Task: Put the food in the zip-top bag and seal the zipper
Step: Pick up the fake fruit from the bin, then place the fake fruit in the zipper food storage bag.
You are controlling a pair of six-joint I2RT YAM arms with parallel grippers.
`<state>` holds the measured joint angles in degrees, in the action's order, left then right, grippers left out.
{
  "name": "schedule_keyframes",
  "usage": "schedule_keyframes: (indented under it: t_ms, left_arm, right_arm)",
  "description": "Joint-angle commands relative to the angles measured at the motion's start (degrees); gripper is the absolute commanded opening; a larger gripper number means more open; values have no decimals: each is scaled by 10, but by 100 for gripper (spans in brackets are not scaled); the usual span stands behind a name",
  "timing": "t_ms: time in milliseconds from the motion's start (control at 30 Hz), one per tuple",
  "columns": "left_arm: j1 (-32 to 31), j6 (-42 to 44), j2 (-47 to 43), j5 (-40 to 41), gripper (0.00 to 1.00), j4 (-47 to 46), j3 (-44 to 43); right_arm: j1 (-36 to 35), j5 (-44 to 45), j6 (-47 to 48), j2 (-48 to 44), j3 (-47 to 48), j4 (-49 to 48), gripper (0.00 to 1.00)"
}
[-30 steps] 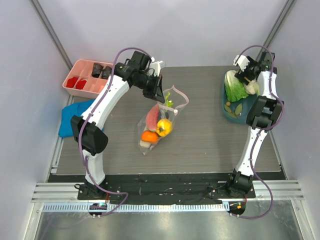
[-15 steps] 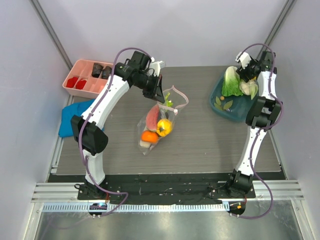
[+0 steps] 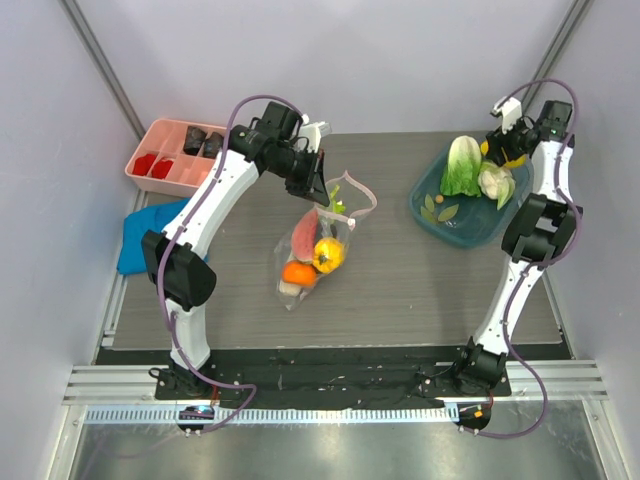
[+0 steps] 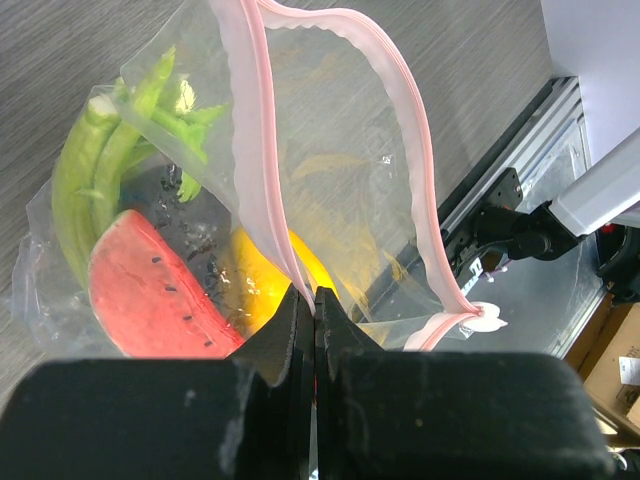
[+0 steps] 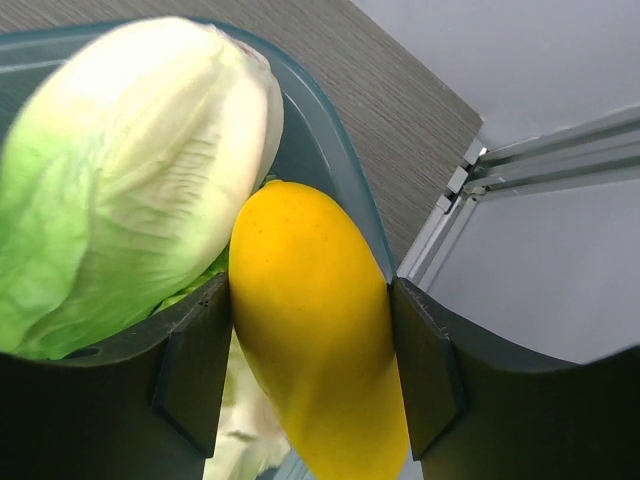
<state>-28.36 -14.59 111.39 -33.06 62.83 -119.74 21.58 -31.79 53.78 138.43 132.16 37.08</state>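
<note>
The zip-top bag (image 3: 312, 250) lies mid-table holding a watermelon slice (image 4: 150, 295), a yellow fruit (image 4: 290, 265), long green vegetables and an orange (image 3: 298, 271). My left gripper (image 3: 322, 190) is shut on the pink zipper (image 4: 262, 150) at one side of the mouth and holds the mouth open; it also shows in the left wrist view (image 4: 314, 298). My right gripper (image 3: 500, 152) is shut on a yellow fruit (image 5: 315, 330) over the far corner of the teal tray (image 3: 452, 218), beside the pale green cabbage (image 5: 130, 170).
A pink compartment tray (image 3: 150, 180) with red and dark pieces stands at the back left. A blue cloth (image 3: 140, 238) lies at the left table edge. A second pale vegetable (image 3: 497, 181) and small bits lie in the teal tray. Walls stand close on both sides.
The right gripper has risen and moved right with the yellow fruit. The teal tray has slid and turned to the left with the cabbage. The left arm and bag have not moved.
</note>
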Motion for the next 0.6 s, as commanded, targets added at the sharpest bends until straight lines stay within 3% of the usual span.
schedule_keyframes:
  t_ms: [0, 300, 567]
  left_arm:
    - [3, 2, -24, -12, 0, -17, -2]
    - [3, 4, -28, -16, 0, -17, -4]
    - [3, -10, -26, -35, 0, -27, -1]
  right_arm:
    - [9, -49, -58, -92, -3, 1, 18]
    - [22, -88, -111, -165, -52, 3, 17]
    - [8, -221, -319, -320, -160, -41, 16]
